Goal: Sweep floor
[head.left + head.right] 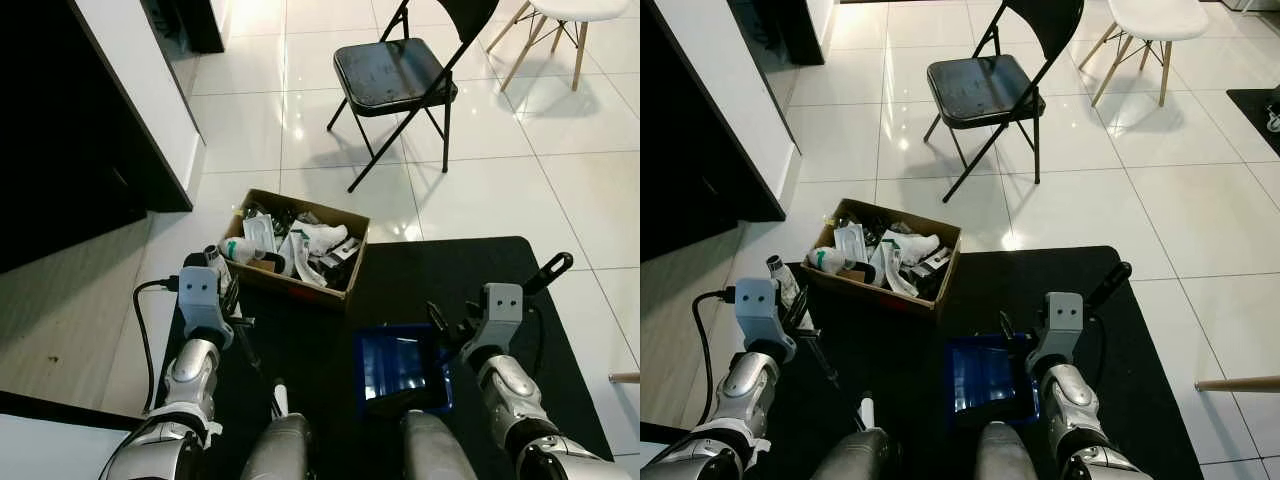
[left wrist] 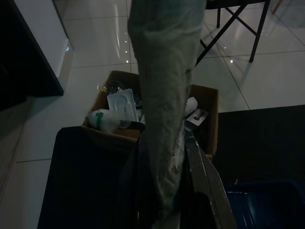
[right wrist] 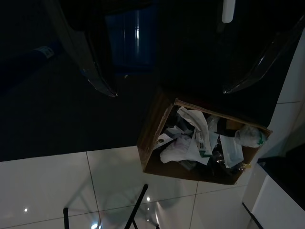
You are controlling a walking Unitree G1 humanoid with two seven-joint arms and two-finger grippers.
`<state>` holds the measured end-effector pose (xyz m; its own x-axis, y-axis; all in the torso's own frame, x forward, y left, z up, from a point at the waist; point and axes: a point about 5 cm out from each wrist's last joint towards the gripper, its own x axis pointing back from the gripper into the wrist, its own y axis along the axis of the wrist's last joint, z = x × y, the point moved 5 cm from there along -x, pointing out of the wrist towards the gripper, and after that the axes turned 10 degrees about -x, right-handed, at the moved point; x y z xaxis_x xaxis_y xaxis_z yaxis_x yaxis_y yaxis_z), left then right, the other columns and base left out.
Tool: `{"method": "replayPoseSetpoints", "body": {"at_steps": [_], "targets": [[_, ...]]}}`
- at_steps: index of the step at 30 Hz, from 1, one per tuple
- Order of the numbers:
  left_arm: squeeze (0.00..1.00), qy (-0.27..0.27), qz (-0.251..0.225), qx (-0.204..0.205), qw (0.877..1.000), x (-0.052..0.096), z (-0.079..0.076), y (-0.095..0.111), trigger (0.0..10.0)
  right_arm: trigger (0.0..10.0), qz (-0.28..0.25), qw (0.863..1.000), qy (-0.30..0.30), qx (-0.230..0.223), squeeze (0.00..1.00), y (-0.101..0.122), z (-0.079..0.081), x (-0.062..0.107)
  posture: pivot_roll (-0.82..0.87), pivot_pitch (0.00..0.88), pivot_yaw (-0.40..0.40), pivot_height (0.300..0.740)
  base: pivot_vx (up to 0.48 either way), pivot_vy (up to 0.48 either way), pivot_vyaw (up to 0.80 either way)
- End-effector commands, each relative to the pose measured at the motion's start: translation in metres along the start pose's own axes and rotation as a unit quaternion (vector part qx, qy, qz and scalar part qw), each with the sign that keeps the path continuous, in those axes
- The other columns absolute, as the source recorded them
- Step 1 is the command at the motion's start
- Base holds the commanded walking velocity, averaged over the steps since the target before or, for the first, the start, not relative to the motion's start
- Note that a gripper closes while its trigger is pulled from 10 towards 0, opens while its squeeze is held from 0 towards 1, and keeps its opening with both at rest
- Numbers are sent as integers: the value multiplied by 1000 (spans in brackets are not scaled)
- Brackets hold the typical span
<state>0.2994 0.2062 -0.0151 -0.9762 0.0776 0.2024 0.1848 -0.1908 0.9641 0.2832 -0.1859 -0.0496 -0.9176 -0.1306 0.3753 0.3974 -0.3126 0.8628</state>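
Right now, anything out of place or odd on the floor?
Mainly the cardboard box: it sits askew, half on the black mat and half on the white tiles, crammed with crumpled wrappers and packaging. A blue dustpan lies on the mat by the right gripper. No spill visible.

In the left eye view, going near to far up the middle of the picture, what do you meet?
Blue dustpan → cardboard box of trash → black folding chair.

A blurry pale handle (image 2: 164, 109) blocks half the box (image 2: 209, 112) in the left wrist view; in the left eye view, white chair (image 1: 560, 15) cut off up top.
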Motion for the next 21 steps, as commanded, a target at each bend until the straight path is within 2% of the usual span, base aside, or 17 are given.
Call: {"method": "replayPoseSetpoints", "body": {"at_steps": [1, 3, 5, 7, 21], "targets": [[0, -18, 26, -5, 999, 7, -9, -13, 10000, 10000, 14, 1000, 1, -5, 0, -7, -1, 2, 14, 46, -8, 740, 0, 0, 0], [0, -18, 24, -6, 1000, 7, -10, -13, 10000, 10000, 14, 1000, 1, -6, 0, -7, 0, 2, 14, 46, -8, 740, 0, 0, 0], [0, -11, 23, -1, 1000, 7, -9, -13, 9294, 10000, 15, 1000, 1, -6, 0, -8, 0, 3, 8, 49, 3, 740, 0, 0, 0], [0, -9, 26, 1, 1000, 8, -9, -15, 10000, 10000, 15, 1000, -2, -4, 0, -8, -1, 3, 12, 46, 1, 740, 0, 0, 0], [0, -17, 20, -10, 1000, 7, -13, -12, 10000, 10000, 15, 1000, -5, 0, 0, -7, -4, 3, 11, 47, -8, 740, 0, 0, 0]]}}
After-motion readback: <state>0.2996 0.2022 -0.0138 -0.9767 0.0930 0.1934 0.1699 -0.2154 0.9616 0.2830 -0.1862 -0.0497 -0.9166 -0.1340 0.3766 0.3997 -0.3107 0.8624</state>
